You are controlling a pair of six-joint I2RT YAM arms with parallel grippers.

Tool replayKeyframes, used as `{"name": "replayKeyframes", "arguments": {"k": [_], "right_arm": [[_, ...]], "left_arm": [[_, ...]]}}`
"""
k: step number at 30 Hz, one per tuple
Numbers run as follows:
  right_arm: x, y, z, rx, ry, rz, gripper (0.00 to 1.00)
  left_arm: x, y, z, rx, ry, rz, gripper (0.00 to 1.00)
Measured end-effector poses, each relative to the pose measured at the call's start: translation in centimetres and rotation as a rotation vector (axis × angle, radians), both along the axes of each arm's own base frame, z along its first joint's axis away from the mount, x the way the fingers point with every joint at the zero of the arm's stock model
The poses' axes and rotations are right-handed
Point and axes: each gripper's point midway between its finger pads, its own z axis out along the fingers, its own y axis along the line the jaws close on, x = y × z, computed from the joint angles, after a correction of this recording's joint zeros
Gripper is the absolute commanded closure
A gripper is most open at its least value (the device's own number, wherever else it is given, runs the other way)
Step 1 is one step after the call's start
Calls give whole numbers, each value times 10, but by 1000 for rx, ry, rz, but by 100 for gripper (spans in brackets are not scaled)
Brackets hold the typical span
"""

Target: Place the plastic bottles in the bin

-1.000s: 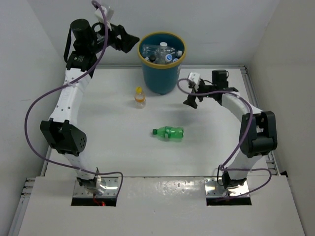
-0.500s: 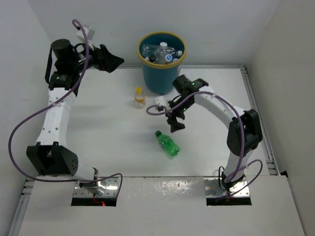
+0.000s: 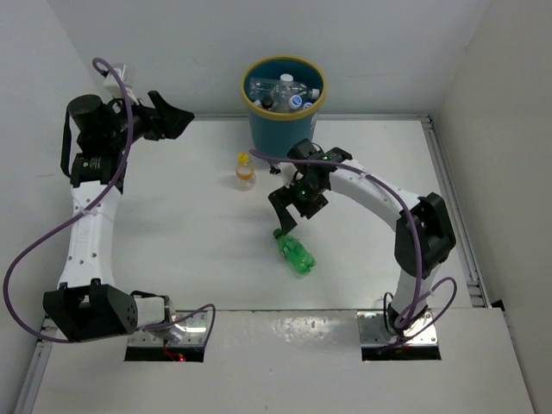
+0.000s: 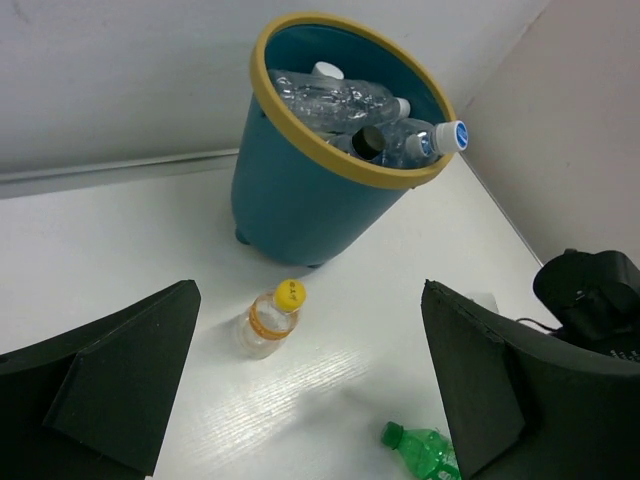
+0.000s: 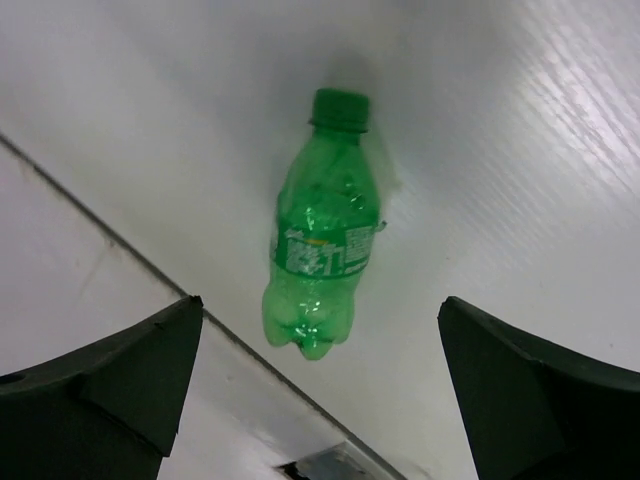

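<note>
The teal bin (image 3: 278,138) with a yellow rim stands at the back centre and holds several clear bottles; it also shows in the left wrist view (image 4: 300,210). A green bottle (image 3: 296,254) lies on the table, cap toward the bin. My right gripper (image 3: 296,216) is open and hovers above its cap end; in the right wrist view the bottle (image 5: 320,250) lies between the spread fingers (image 5: 120,370), untouched. A yellow-capped bottle (image 3: 245,171) stands upright left of the bin. My left gripper (image 3: 183,122) is open and empty, raised at the back left, looking at that bottle (image 4: 268,320).
White walls close the table at the back and both sides. A raised white ledge (image 5: 90,280) runs along the near edge close to the green bottle's base. The right arm's purple cable (image 3: 267,159) hangs near the yellow-capped bottle.
My right arm has swung from the back right to the middle, over the green bottle, which has turned diagonal and shifted nearer. My left arm has drawn back leftward from the bin.
</note>
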Motion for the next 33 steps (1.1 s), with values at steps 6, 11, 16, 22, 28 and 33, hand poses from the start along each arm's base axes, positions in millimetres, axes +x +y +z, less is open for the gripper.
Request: {"name": "replayKeyframes", "arguments": {"k": [6, 11, 16, 22, 28, 33], "right_arm": [[16, 19, -25, -93, -37, -161, 1], [13, 35, -51, -168, -58, -150, 3], [14, 34, -84, -263, -62, -132, 5], [15, 18, -116, -373, -43, -86, 28], [15, 19, -114, -365, -48, -46, 94], [17, 26, -99, -313, -64, -3, 100]], "left_arm": [[-6, 10, 1, -2, -7, 47, 0], [-7, 18, -4, -2, 1, 74, 0], [-6, 23, -12, -5, 19, 88, 0], [-5, 27, -18, -3, 30, 103, 0], [-4, 30, -23, 3, 38, 119, 0], [-4, 33, -22, 3, 34, 129, 0]]}}
